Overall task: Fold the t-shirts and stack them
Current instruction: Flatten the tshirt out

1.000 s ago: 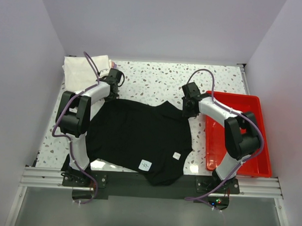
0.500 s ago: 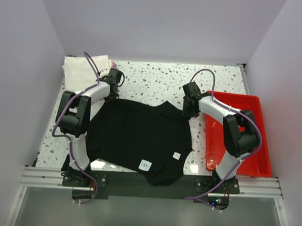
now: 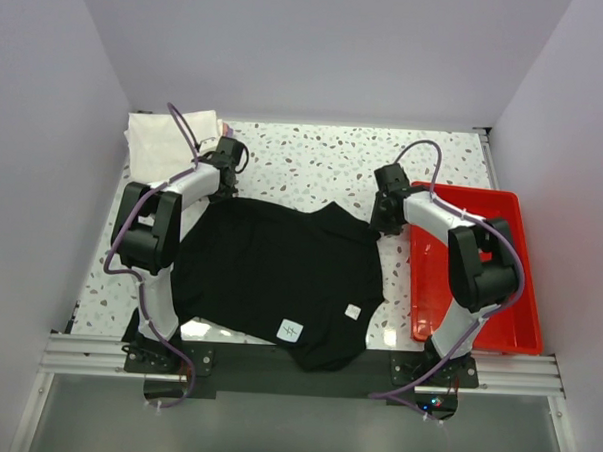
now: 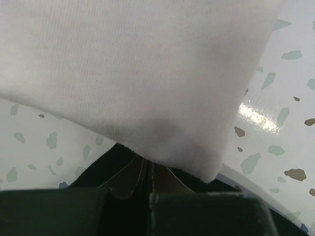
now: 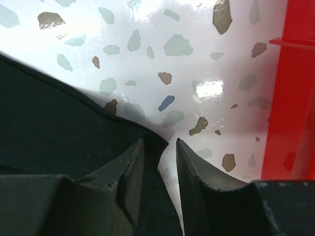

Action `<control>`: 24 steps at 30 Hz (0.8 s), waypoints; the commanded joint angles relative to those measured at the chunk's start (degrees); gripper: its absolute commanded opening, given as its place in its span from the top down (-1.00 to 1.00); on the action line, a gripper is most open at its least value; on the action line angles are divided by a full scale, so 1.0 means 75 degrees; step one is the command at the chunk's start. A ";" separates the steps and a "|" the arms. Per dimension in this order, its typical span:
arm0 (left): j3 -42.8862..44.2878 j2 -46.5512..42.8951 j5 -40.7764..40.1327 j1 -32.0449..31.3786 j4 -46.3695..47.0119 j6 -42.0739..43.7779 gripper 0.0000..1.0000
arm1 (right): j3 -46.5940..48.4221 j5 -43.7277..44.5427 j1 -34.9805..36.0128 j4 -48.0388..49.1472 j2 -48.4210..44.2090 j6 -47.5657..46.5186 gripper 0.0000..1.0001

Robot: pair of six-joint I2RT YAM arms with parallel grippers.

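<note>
You seem to be flattening the black t-shirt (image 3: 270, 265): left gripper (image 4: 147, 171) shut at its corner, right gripper (image 5: 160, 146) narrowly open astride its edge. Close there next.

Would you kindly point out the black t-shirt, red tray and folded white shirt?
black t-shirt (image 3: 269, 275), top external view, its middle
red tray (image 3: 493, 193), top external view, far rim
folded white shirt (image 3: 160, 140), top external view, top face
</note>
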 commanded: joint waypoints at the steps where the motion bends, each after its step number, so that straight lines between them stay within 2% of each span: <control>1: -0.0037 -0.0355 -0.0071 0.0091 0.0216 0.0102 1.00 | 0.0124 -0.0119 -0.0033 0.0184 0.0146 0.0308 0.29; 7: -0.0014 -0.0309 -0.0059 0.0091 0.0216 0.0114 1.00 | -0.0169 -0.0295 -0.0033 0.0289 0.0170 0.0636 0.31; 10: -0.0002 -0.0297 -0.0071 0.0091 0.0205 0.0114 1.00 | -0.0274 -0.0342 -0.0033 0.0266 0.0263 0.0800 0.45; 15: 0.0021 -0.0297 -0.0059 0.0091 0.0204 0.0114 1.00 | -0.0497 -0.0214 -0.0032 0.0172 0.0159 0.1151 0.38; 17: 0.0010 -0.0297 -0.0024 0.0091 0.0216 0.0114 1.00 | -0.0637 -0.0167 -0.0032 0.0219 0.0146 0.1222 0.41; 19: 0.0010 -0.0297 -0.0001 0.0091 0.0216 0.0102 1.00 | -0.0731 -0.0201 -0.0044 0.0347 0.0158 0.1340 0.54; 24: -0.0002 -0.0344 -0.0047 0.0091 0.0181 0.0114 1.00 | -0.0907 -0.0319 -0.0032 0.0757 -0.0029 0.1340 1.00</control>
